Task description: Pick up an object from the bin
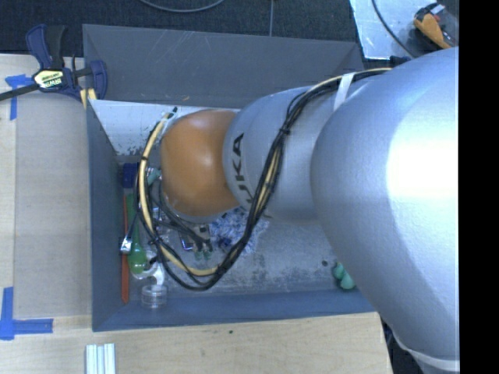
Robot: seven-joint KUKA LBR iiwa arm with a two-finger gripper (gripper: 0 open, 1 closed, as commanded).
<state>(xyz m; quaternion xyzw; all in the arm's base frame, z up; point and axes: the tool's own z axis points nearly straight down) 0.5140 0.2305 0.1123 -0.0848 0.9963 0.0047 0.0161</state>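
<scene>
Evidently the gripper (181,238), open or closed none could tell, sat just beside an orange stick (125,275) lying lengthwise along the bin's (101,209) left wall.

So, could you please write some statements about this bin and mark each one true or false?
1. The orange cover on the arm hangs over the left part of the bin. True.
2. A long orange-red stick lies along the bin's left wall. True.
3. A small green thing lies against the bin's far wall. False: it lies by the near wall, toward the right, next to the arm.
4. A clear thing sits in the near left corner of the bin. True.
5. The arm comes into the bin from the left. False: it comes in from the right.
</scene>
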